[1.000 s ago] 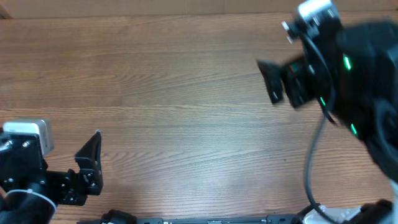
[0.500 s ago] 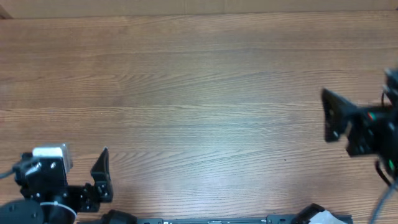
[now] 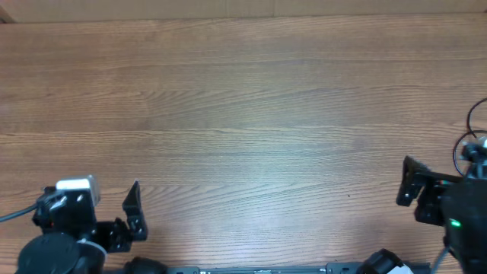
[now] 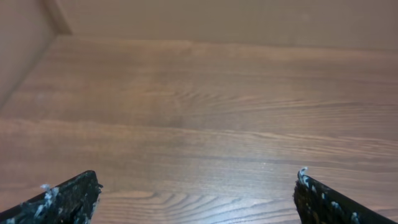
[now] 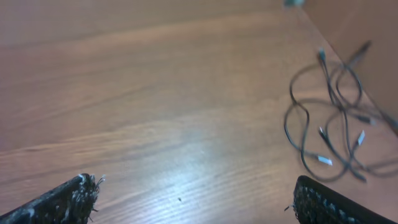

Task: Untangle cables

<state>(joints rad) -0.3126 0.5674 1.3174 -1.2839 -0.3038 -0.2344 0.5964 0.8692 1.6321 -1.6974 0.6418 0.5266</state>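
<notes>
The cables are thin black cords with small silver plug ends, lying in a loose tangle on the wood table at the right of the right wrist view, ahead of and to the right of my right gripper. That gripper is open and empty, low at the table's right side in the overhead view. A thin black loop shows at the overhead's right edge. My left gripper is open and empty over bare wood, at the near left corner in the overhead view.
A raised wooden wall borders the table on the left in the left wrist view, and a back wall runs along the far edge. A similar wall stands just behind the cables.
My right arm has swung from the far right of the table back to the near right side. My left arm has drawn back toward the near edge. Both grippers stayed open.
</notes>
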